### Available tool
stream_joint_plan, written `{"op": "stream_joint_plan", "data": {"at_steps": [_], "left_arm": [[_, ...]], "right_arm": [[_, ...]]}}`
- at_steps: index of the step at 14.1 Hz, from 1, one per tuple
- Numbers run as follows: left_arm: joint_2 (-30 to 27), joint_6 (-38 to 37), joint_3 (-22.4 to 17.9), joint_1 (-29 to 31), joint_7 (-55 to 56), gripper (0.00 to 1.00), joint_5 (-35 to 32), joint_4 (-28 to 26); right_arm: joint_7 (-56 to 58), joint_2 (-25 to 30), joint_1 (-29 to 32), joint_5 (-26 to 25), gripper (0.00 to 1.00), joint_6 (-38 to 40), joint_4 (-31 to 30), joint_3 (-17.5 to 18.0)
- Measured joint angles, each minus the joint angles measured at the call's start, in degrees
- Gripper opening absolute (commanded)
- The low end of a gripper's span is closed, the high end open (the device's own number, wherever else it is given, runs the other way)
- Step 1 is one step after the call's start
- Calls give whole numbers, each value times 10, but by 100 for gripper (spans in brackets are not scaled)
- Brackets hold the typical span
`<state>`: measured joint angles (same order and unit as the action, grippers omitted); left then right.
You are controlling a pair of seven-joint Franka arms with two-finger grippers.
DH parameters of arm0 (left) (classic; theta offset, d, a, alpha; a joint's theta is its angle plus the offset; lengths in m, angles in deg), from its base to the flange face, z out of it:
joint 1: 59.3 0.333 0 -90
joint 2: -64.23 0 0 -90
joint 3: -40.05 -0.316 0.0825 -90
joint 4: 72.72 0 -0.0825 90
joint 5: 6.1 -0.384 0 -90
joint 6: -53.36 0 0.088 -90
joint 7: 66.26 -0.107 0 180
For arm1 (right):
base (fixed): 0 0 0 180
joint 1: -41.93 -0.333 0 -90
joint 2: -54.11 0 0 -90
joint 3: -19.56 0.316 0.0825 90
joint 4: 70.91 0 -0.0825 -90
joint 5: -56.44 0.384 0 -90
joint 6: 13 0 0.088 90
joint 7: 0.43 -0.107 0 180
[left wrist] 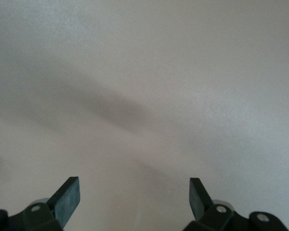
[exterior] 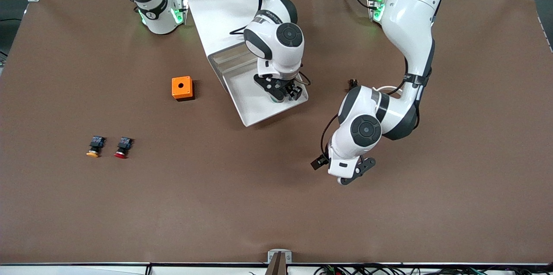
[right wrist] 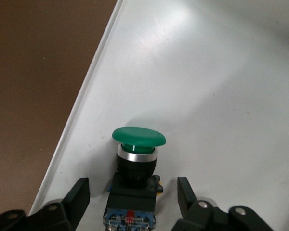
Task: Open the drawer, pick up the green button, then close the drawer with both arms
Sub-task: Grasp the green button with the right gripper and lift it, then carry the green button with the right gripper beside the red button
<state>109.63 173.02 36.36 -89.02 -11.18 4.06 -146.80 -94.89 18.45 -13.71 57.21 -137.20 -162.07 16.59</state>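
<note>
The drawer (exterior: 259,113) is pulled out of the white cabinet (exterior: 207,2), and its white tray floor is bare toward one side. The green-capped button (right wrist: 137,137) lies on its side on the drawer floor (right wrist: 221,96), close to the front lip. My right gripper (exterior: 283,91) is down in the drawer and covers the button in the front view. It is open (right wrist: 132,184), with a finger on each side of the button's black body and a gap on both sides. My left gripper (exterior: 345,175) is open (left wrist: 134,185) and empty over the brown table, beside the drawer toward the left arm's end.
An orange box with a hole (exterior: 182,88) stands beside the drawer toward the right arm's end. An orange-capped button (exterior: 94,147) and a red-capped button (exterior: 123,147) lie nearer the front camera. A small dark object (exterior: 353,81) lies by the left arm.
</note>
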Motion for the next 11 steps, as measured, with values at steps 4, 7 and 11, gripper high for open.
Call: {"op": "stream_joint_plan", "data": {"at_steps": [4,7,11], "left_arm": [[0,-9,1,-1,0,100,0,-3],[0,-27,1,-1,-24,100,0,-4],[0,-50,1,-1,-39,100,0,-5]], "right_arm": [[0,0,0,0,0,0,7,-2],[0,0,3,0,0,0,21,-5],[12,0,25,0,0,22,62,-8]]}}
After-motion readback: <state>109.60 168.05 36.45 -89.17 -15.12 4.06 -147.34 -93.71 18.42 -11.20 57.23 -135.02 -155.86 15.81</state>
